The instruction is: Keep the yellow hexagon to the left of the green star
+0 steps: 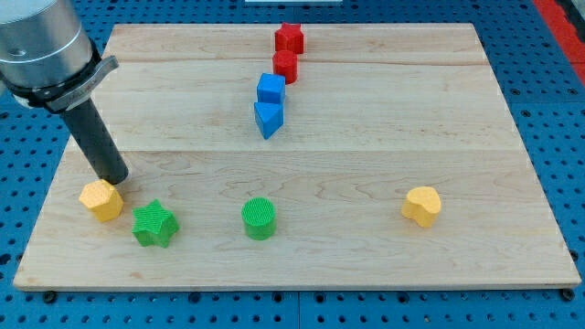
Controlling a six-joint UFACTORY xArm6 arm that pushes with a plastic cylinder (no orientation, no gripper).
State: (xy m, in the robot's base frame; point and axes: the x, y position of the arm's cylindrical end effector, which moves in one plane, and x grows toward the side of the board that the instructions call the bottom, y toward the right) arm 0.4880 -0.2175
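Observation:
The yellow hexagon lies near the board's left edge, low in the view. The green star sits just to its right and a little lower, close to it but apart. My tip is at the hexagon's upper right corner, touching or almost touching it, and up and to the left of the star. The dark rod rises from there to the view's upper left.
A green cylinder stands right of the star. A yellow heart-like block lies at the lower right. A blue triangle, a blue block and two red blocks line up at top centre. The wooden board rests on a blue table.

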